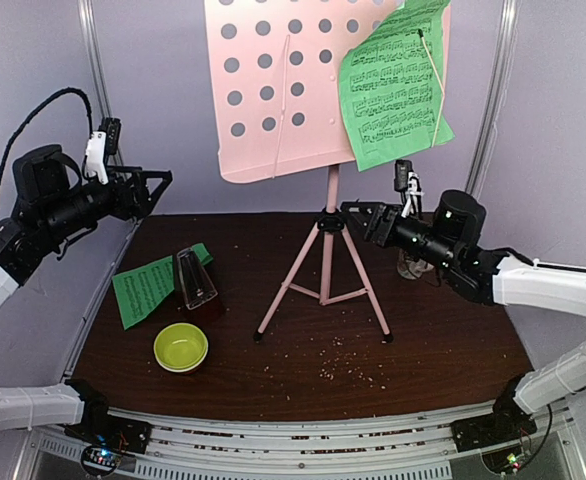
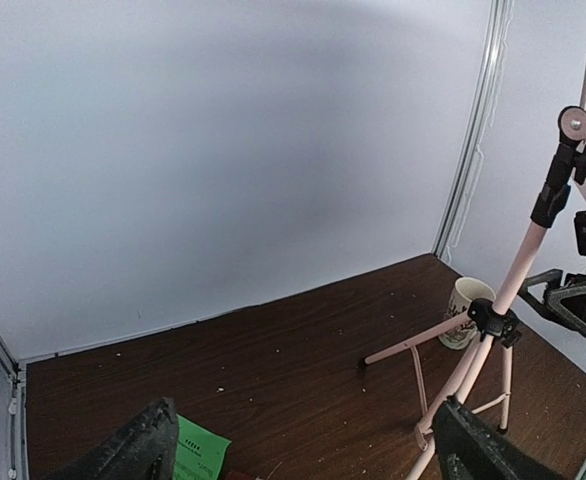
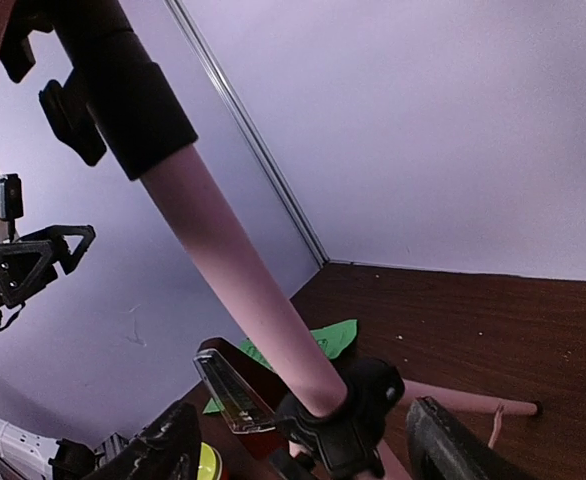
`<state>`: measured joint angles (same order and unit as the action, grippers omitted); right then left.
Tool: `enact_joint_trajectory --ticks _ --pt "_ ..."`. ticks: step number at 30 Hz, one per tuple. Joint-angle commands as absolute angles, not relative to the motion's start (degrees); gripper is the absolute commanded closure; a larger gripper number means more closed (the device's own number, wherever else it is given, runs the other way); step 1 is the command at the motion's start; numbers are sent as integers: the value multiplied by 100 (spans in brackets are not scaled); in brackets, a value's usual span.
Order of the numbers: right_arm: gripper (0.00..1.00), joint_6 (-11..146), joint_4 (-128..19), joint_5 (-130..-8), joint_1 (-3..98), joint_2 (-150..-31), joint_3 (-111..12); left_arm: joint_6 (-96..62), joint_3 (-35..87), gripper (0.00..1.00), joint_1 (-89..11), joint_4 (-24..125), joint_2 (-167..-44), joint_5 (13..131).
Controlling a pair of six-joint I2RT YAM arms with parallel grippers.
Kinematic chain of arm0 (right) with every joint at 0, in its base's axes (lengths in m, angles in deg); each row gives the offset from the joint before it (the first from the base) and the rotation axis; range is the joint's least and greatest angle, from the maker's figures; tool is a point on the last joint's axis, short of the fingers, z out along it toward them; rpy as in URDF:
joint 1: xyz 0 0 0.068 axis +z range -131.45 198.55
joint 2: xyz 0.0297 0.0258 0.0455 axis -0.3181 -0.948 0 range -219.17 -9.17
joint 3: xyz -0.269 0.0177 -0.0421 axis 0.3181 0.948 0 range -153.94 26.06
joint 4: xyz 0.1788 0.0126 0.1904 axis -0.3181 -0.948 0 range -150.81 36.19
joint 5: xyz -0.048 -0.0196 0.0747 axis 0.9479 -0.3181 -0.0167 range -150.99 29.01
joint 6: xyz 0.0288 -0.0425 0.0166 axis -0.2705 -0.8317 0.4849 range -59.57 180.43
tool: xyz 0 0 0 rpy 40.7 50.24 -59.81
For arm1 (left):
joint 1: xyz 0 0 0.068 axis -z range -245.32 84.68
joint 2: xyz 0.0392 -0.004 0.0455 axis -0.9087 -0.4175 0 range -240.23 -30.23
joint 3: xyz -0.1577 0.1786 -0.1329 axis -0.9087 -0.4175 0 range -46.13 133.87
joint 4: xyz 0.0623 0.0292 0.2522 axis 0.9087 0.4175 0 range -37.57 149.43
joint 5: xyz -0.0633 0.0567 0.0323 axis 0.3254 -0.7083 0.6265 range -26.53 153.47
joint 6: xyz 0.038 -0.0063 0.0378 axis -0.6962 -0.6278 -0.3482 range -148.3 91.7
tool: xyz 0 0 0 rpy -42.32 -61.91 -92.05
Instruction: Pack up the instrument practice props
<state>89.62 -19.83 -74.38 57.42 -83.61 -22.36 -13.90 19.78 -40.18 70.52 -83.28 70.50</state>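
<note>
Standing in the middle of a dark brown tabletop (image 1: 443, 340) is a pink music stand (image 1: 325, 262) on three spread legs. Its perforated desk is up at the top of the overhead view. A green sheet of music (image 1: 398, 85) rests on the right side of that desk. A second green sheet (image 1: 145, 290) lies flat near the tabletop's left edge, and a dark red metronome (image 1: 195, 282) under a clear cover stands upright on its right end. A yellow-green bowl (image 1: 181, 347) sits just in front of the metronome. A white mug (image 2: 468, 305) stands behind the stand's legs, toward the right.

The right end effector (image 3: 308, 410) is open just to the right of the stand's pole, at the black hub where the legs meet — one finger (image 3: 168, 450) is clearly apart from it, and whether the other touches cannot be told. The left end effector (image 2: 305, 410) hangs in the air above the tabletop's left side, well apart from everything, with its fingers spread wide and nothing between them.
</note>
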Motion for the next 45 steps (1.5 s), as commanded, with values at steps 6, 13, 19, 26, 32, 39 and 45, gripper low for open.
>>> enact_joint_trajectory --ticks 6,13,19,26,32,39,45 --pt "38 8294 -1478 -8354 5677 -9494 -3395 -1331 1856 8 -4045 6938 -8214 7214" --pt "62 8026 -1885 -8656 5665 -10026 -4065 -1423 1902 8 -4048 7038 -8202 7202" --pt "93 7906 -1765 -8000 5738 -9764 -3846 -1446 1856 8 -4048 7082 -8131 7119" --pt "100 6852 -2233 -5451 6480 -9383 -3824 -1484 1856 8 -4050 7063 -8118 7086" --pt "100 6656 -2504 -3247 6924 -9768 -4387 -1474 1831 8 -4054 7028 -8125 7138" --pt "100 6543 -2571 -1829 7186 -10370 -5000 -1435 1796 8 -4046 7010 -8061 7169" --pt "100 6881 -2470 -1435 7185 -10745 -5295 -1385 1768 8 -4047 6984 -8024 7196"
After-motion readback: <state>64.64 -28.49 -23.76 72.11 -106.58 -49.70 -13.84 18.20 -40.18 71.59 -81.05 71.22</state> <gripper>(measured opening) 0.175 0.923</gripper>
